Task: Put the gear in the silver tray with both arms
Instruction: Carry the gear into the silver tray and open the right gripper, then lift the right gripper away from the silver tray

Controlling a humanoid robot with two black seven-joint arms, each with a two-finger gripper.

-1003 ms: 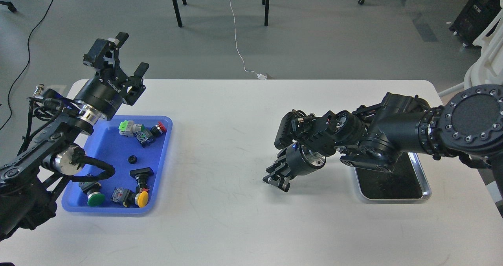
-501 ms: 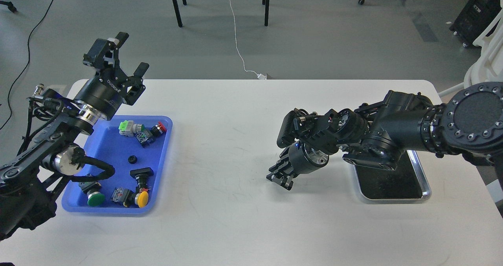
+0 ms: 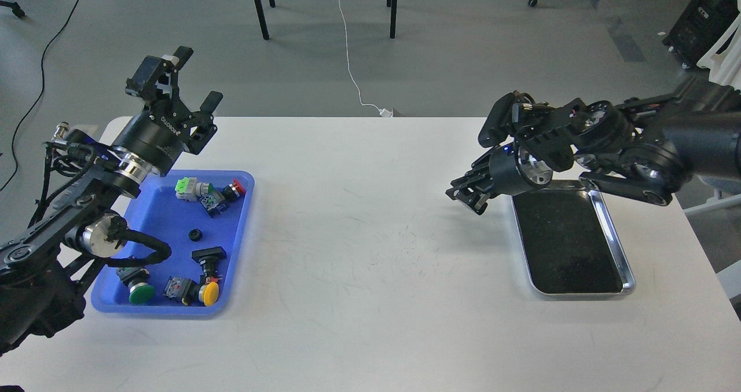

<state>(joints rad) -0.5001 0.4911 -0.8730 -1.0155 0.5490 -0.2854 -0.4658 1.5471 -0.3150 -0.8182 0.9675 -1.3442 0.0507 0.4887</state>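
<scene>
Your left gripper (image 3: 188,79) is hovering spread wide; the small black ring-shaped gear (image 3: 194,234) is lying below it in the blue plastic tray (image 3: 156,212). Your right gripper (image 3: 466,198), whose spread you cannot tell, is hanging just left of the shiny rectangular silver tray (image 3: 619,247).

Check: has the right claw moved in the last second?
Yes. The right claw has pulled back and to the right, now near the silver tray's far left corner.

One silver tray (image 3: 615,247); one blue tray (image 3: 153,218); one black gear (image 3: 195,234); two pincers; one table (image 3: 359,253).
</scene>
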